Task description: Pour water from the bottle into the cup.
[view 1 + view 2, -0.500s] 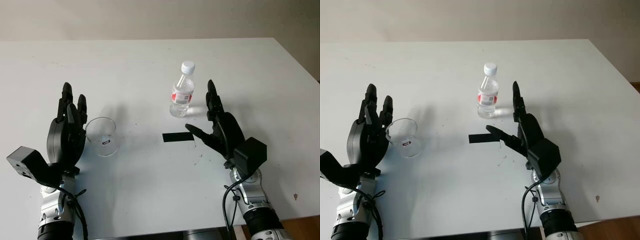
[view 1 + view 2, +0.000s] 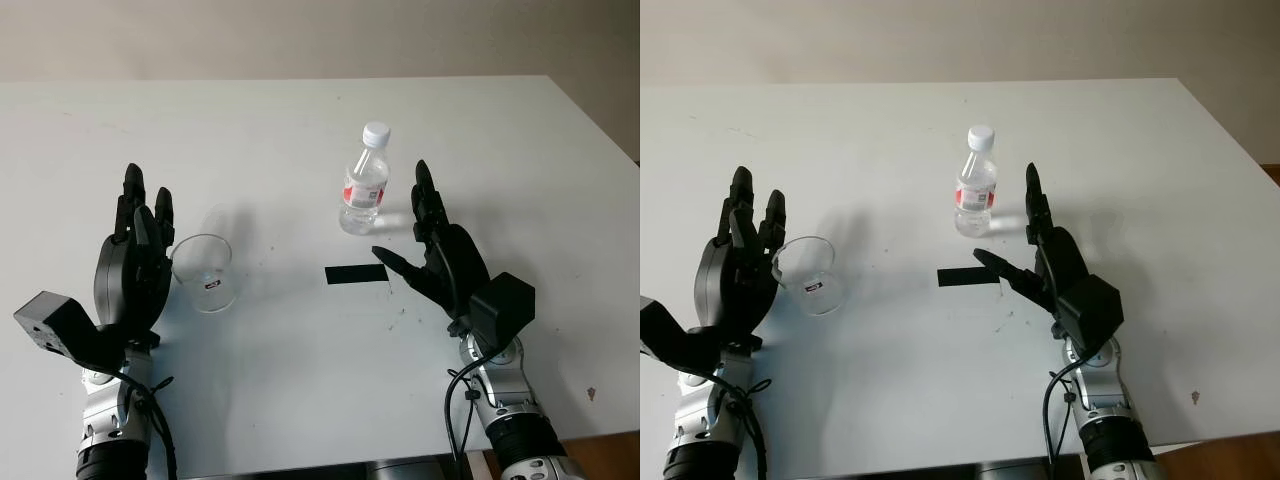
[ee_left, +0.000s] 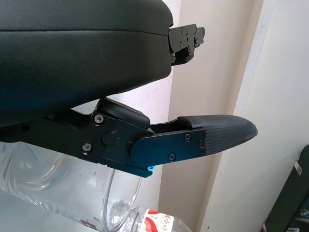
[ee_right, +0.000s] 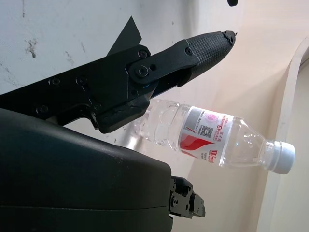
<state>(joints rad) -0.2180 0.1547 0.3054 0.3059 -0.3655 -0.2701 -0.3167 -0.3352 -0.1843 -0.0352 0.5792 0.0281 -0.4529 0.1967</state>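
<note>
Barely moved in half a second, the right hand [image 2: 445, 262] is hovering open beside the capped bottle [image 2: 364, 189], the open left hand [image 2: 135, 265] flanking the cup [image 2: 206, 272], pouring unstarted.

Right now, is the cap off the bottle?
No, the bottle stands upright on the table with its white cap on, and the right hand beside it is open.

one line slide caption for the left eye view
Before the pour: open left hand beside the empty cup, open right hand near the capped bottle on the white table.
</note>
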